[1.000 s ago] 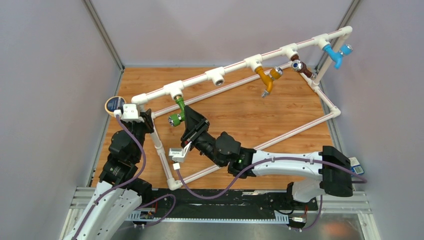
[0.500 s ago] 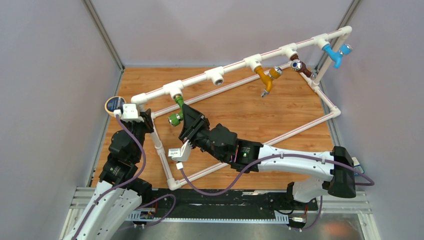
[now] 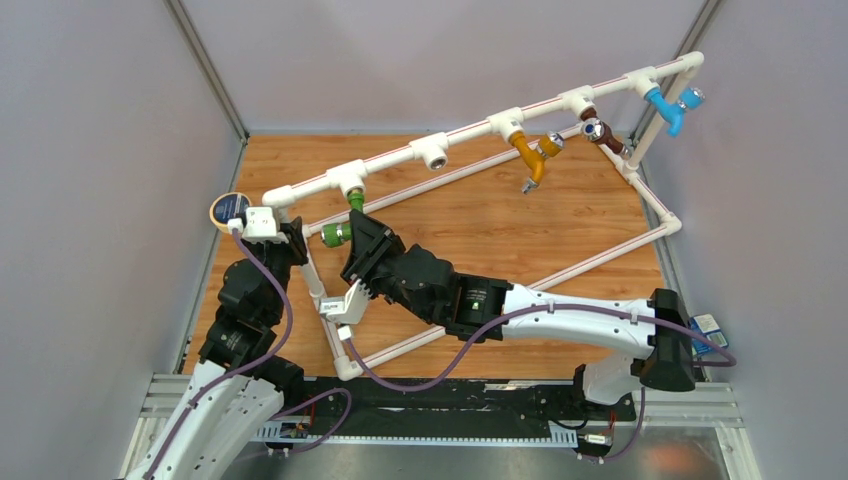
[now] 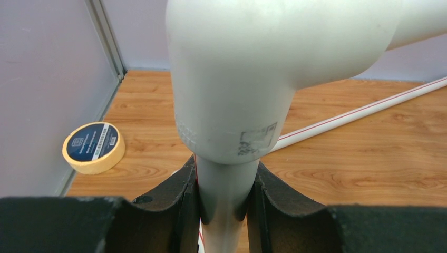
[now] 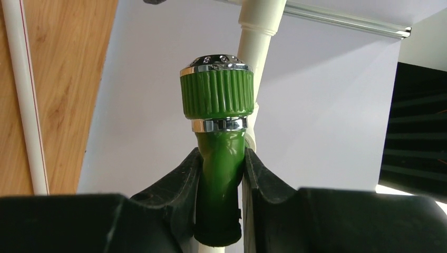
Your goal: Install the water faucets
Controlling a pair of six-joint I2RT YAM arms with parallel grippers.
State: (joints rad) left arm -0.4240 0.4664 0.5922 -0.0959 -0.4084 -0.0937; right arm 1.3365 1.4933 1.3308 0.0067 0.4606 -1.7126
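Grippers both held on tight: your right gripper (image 5: 220, 168) pinched the green faucet (image 5: 217, 100) hanging under the white pipe frame (image 3: 470, 136), and your left gripper (image 4: 224, 190) squeezed that frame's left corner pipe.

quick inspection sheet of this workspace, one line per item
surface: wooden tabletop, no damage seen
job's things: green faucet at a tee of the white pipe frame; orange faucet, brown faucet, blue faucet on its top pipe; one tee open
clutter: tape roll by the left wall
grippers: left gripper shut on a frame pipe; right gripper shut on the green faucet
cables: purple cables from wrists to bases
surroundings: grey walls on three sides
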